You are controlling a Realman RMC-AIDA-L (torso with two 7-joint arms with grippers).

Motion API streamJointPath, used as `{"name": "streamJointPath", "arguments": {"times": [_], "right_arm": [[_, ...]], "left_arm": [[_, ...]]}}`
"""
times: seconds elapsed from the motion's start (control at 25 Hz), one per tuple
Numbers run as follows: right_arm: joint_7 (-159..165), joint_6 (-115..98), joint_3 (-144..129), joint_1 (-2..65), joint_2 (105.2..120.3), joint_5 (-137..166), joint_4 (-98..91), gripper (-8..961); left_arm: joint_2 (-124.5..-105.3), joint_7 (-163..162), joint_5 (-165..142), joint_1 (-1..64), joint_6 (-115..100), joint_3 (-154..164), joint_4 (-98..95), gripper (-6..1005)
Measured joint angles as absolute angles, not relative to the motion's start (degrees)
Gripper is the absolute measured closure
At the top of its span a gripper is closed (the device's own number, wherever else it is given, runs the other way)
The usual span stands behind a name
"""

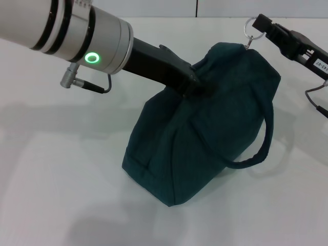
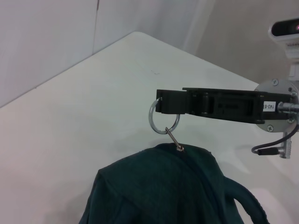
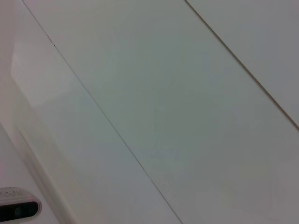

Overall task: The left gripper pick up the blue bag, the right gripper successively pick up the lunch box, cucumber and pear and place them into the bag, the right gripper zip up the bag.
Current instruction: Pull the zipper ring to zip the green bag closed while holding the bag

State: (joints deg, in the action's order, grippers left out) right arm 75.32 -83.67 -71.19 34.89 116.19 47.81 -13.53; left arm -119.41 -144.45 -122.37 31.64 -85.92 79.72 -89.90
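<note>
Blue bag on tabletop, held by the right hand only.
Left hand [image 1: 197, 84] comes in from the left, half open and closing at the top fabric of the blue bag [image 1: 205, 133], which sits upright on the white tabletop [image 1: 61, 169]. Right hand [image 1: 254, 25] is at the bag's far top corner, pinched on the zipper ring [image 1: 249, 28]; one loop handle [image 1: 256, 148] hangs at the bag's right.

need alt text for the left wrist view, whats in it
A black two-fingered right gripper, reaching in on a jointed arm, is shut on the silver ring zipper pull at the top of a dark teal fabric bag. The bag stands on a white table, one loop handle showing at its side.
</note>
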Motion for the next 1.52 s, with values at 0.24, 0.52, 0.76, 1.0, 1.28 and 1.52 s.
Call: {"name": "streamJointPath", "arguments": {"times": [0.24,0.52,0.76,1.0,1.28,1.52], "right_arm": [[75.4,-83.7,-71.2,34.9,116.19,47.8,-13.5,905],[75.4,-83.5,-70.9,34.5,116.19,47.7,-13.5,904],[75.3,-80.5,-70.7,32.7,115.88,46.7,-13.4,904],[75.3,-75.5,-70.9,30.8,115.67,46.7,-13.4,903],[75.2,-73.5,-71.4,29.9,115.62,47.0,-13.4,902],[75.2,-73.8,-71.4,30.2,115.77,47.0,-13.7,901]], "left_arm": [[-119.44,-144.2,-122.4,31.7,-85.9,79.7,-90.0,808],[-119.44,-143.7,-121.8,31.7,-85.8,79.4,-90.2,839],[-119.42,-142.1,-117.7,30.3,-86.3,76.5,-92.0,873],[-119.34,-139.1,-111.3,29.4,-87.8,72.2,-92.2,904],[-119.44,-137.1,-109.2,28.6,-87.7,71.1,-91.6,909],[-119.52,-136.0,-109.3,28.6,-87.3,71.1,-89.6,908]]}}
